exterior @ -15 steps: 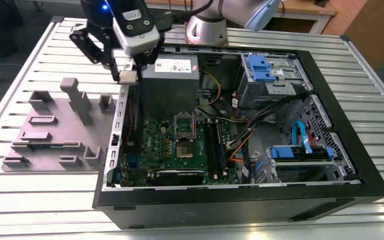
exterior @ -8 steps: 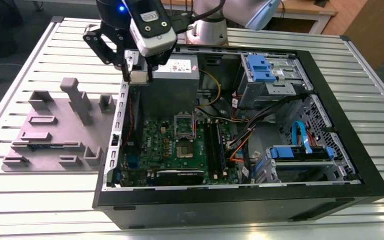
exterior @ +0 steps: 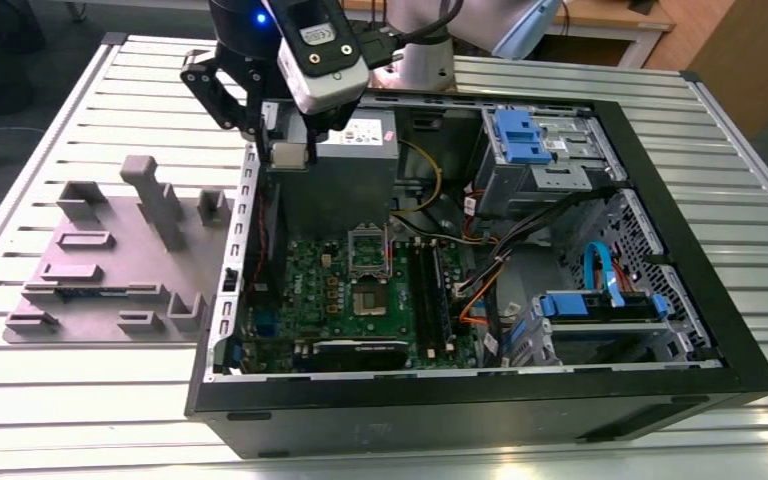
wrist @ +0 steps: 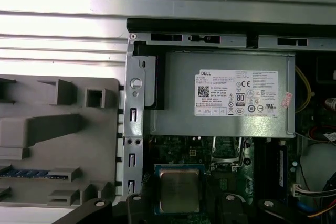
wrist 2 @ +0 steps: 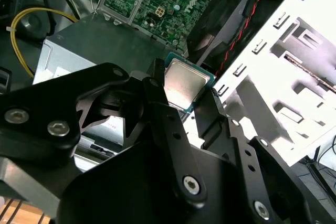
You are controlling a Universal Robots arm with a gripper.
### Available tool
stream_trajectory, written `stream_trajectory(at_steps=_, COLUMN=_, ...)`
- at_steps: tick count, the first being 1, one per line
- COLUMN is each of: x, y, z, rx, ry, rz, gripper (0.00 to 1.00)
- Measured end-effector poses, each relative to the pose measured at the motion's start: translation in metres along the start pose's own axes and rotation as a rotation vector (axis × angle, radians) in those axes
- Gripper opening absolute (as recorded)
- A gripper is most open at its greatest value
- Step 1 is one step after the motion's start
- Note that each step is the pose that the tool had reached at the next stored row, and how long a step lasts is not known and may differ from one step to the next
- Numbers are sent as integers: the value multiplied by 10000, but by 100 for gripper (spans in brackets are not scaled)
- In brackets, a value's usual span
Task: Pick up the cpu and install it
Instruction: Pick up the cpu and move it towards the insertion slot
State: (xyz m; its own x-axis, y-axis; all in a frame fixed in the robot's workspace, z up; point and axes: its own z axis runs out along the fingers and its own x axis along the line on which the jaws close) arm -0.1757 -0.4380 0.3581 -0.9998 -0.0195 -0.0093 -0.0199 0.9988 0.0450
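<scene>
One small flat silver-topped square cpu (wrist: 179, 190) sits clamped by its edges in the fingers of the black gripper (wrist: 179, 205), aloft near the grey metal power-supply box (wrist: 226, 93). Carry step, likely. The dark metal-framed square socket (exterior: 367, 250) lies well apart, so seating needs the chip squared over it.

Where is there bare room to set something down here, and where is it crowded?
Bare slatted table: the corner nearest the camera beside the grey fixture tray, and at the exterior view's right of the computer case. Crowded: the case, with motherboard, cables, drive bays, and the gripper holding the cpu above.
</scene>
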Motion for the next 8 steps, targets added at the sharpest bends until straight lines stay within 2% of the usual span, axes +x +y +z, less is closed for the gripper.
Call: stream_trajectory(at_steps=8, x=-2, y=0, z=0, rx=-1, ry=0, rz=0, gripper=47)
